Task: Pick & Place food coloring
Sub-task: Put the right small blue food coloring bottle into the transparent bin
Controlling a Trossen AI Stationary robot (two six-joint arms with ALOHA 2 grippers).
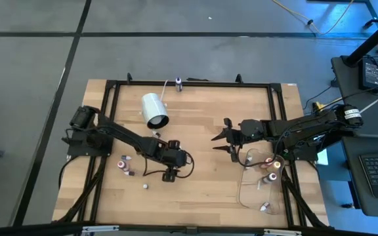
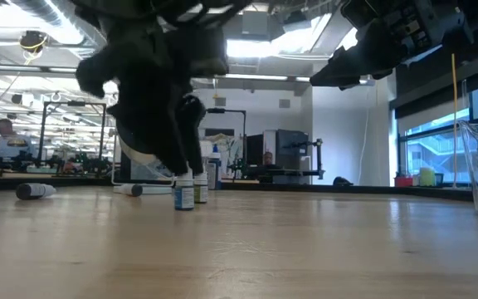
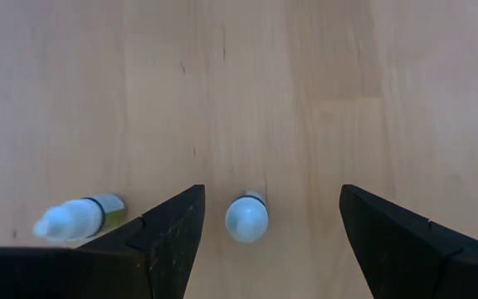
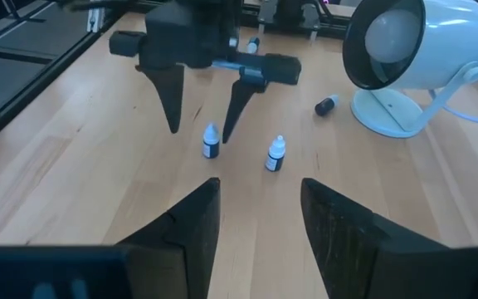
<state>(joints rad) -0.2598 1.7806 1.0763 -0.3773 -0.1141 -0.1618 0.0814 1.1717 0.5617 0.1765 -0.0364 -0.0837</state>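
Robotics lab, ceiling ducts (image 2: 48,17), equipment benches (image 2: 280,162)

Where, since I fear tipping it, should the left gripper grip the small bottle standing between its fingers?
Take its body just below the white cap, coming straight down. The dropper bottle stands upright between the open left gripper's fingers, and the neighbouring bottle stands apart, leaving room. The right gripper waits farther right.

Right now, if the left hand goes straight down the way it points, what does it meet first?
Probably the upright white-capped bottle: it stands between the open fingers of the left hand, which points down at the table. A second bottle stands just outside one finger. Height above the cap is unclear.
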